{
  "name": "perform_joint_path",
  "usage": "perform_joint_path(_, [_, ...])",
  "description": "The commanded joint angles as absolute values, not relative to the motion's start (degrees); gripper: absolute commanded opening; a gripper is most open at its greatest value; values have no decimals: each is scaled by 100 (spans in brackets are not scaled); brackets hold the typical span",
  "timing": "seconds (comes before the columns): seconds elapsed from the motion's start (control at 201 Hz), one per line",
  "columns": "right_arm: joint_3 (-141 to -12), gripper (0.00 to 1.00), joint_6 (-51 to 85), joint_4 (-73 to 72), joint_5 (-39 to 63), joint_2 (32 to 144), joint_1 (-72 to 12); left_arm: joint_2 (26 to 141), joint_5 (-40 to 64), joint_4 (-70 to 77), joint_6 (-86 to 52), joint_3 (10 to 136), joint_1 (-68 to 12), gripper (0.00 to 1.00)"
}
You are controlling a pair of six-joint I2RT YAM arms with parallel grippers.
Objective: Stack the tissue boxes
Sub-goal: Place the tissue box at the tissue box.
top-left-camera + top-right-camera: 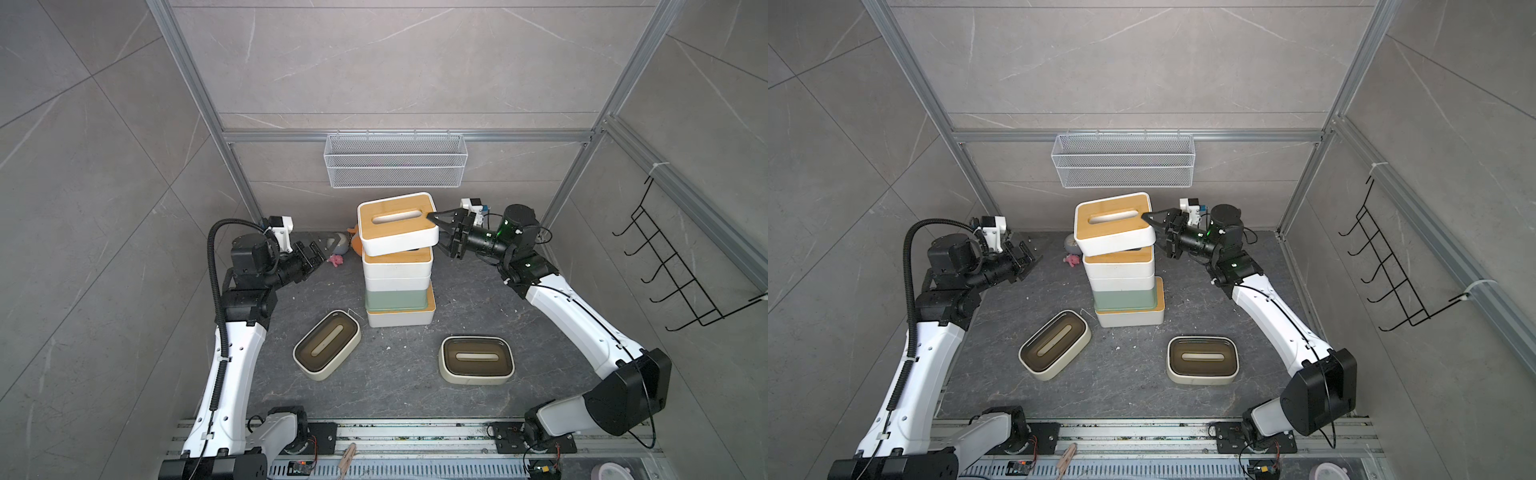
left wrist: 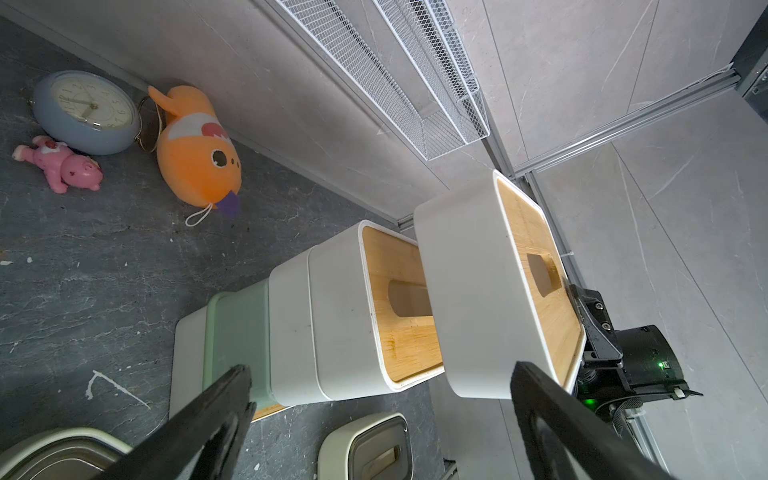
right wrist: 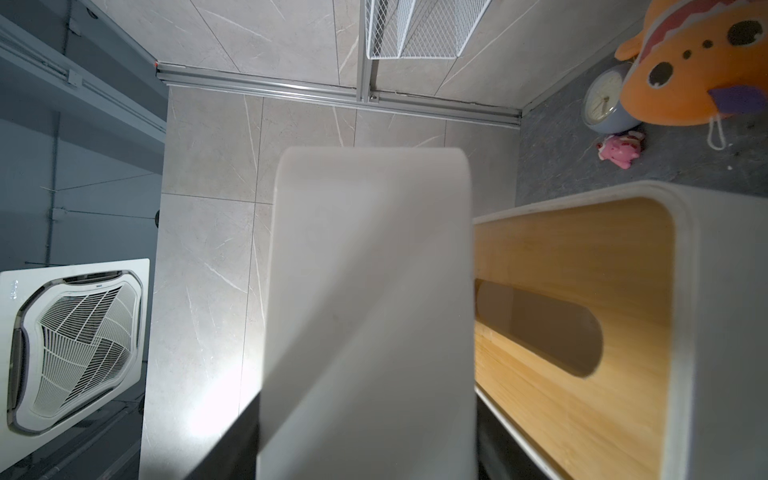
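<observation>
A stack of tissue boxes stands mid-table: a white bamboo-lidded box (image 1: 401,318) at the bottom, then a mint green box (image 1: 395,299), a white box (image 1: 397,284) and another bamboo-lidded box (image 1: 397,262). Over it a third bamboo-lidded box (image 1: 397,224) (image 1: 1113,224) (image 2: 478,291) (image 3: 370,291) hangs tilted, with a gap to the lid below. My right gripper (image 1: 440,235) (image 1: 1156,235) (image 3: 365,457) is shut on that box's right end. My left gripper (image 1: 326,249) (image 1: 1030,266) (image 2: 382,374) is open and empty, left of the stack. Two cream boxes with dark lids (image 1: 326,345) (image 1: 477,359) lie in front.
A white wire basket (image 1: 395,160) hangs on the back wall above the stack. An orange fish toy (image 2: 199,153), a clock (image 2: 85,110) and a pink toy (image 2: 62,166) lie at the back left. A black wire rack (image 1: 673,270) hangs on the right wall.
</observation>
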State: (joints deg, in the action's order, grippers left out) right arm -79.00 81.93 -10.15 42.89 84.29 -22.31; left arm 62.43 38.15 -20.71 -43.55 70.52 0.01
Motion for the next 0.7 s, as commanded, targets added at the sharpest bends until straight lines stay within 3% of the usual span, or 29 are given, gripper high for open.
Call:
perform_joint_path(0.0, [-7950, 21, 8305, -1610, 4259, 8493, -2332, 6257, 3958, -1809, -4368, 7015, 19, 100])
perform_joint_path(0.693, [-7884, 25, 8007, -1208, 3995, 8594, -2395, 6197, 3910, -1890, -4219, 6874, 18, 100])
